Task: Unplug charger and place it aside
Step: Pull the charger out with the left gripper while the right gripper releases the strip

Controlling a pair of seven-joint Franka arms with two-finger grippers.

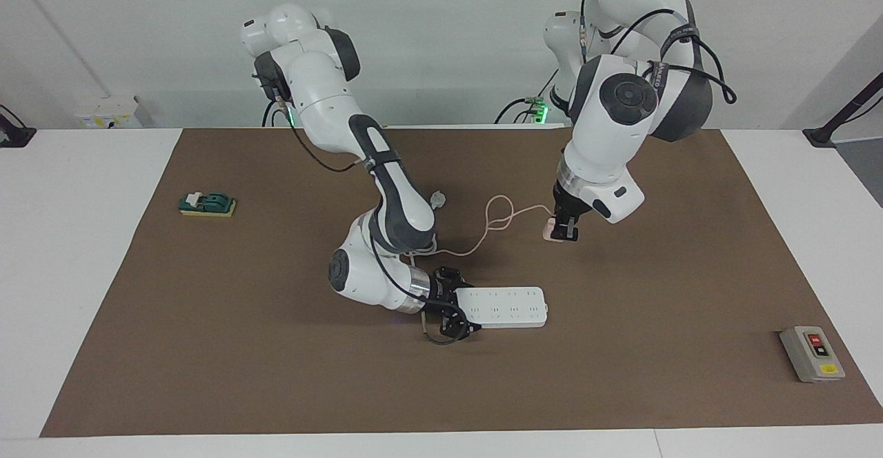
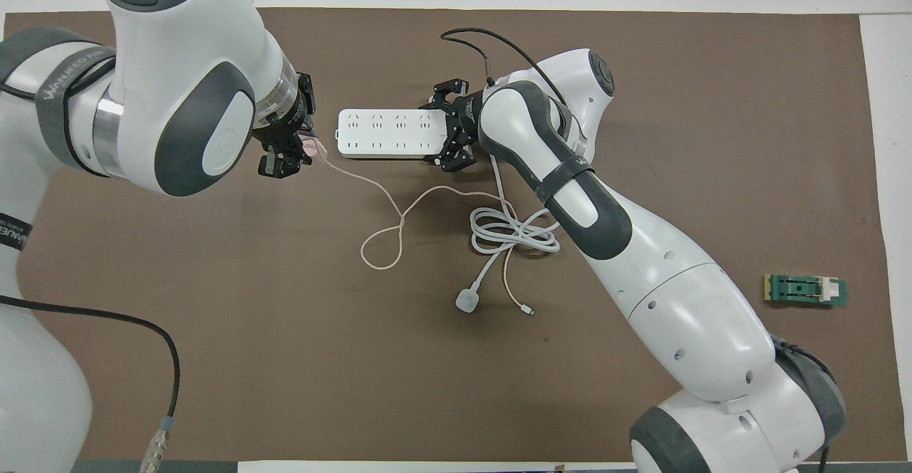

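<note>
The left gripper (image 1: 564,232) has its fingers closed on the pink charger (image 1: 550,229), holding it off the strip and high over the brown mat (image 1: 655,347), toward the left arm's end of the counter (image 1: 83,251). The charger's thin pink cable (image 2: 385,241) trails back in a loop across the mat. Down at the power strip (image 1: 503,306), the right gripper (image 1: 452,313) clamps its fingers across the end of the white body, pinning it flat. Nearer the robots than the strip, a coiled white cord (image 2: 509,234) with its round plug (image 2: 467,300) lies loose. A green block (image 1: 207,203) sits toward the right arm's end, a grey switch box (image 1: 812,353) toward the left arm's end.
</note>
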